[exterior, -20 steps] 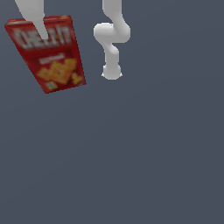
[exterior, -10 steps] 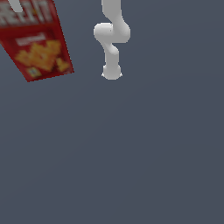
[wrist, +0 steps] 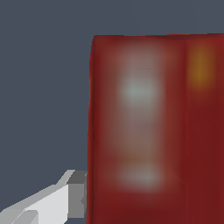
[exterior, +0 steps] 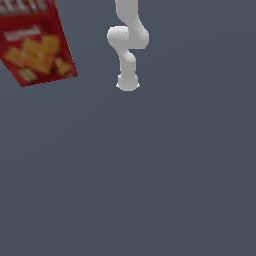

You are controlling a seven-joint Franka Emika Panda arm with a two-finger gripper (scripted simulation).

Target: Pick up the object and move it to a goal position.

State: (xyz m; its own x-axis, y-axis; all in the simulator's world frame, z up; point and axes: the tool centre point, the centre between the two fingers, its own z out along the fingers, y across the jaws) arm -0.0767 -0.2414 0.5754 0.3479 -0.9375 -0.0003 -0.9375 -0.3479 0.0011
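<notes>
A: Since a second ago the box (exterior: 36, 47) has slid toward the exterior view's left and up; its top lettering is now cut off by the frame edge.

B: So it is in the air, tilted, at the upper left of the exterior view, well apart from the arm (exterior: 127, 42) links in the middle.

A: And the gripper (wrist: 65, 199)?

B: The wrist view shows one grey finger (wrist: 52, 203) pressed against the box's side. The other is hidden behind the box, so I judge it pinched, not proven.

A: How to carry it well?

B: Keep the squeeze steady and move smoothly; a tilted box could swing or slip. No goal marker shows, so I can't say how far remains.

A: Count?

B: One box, one arm, one finger visible.
</notes>
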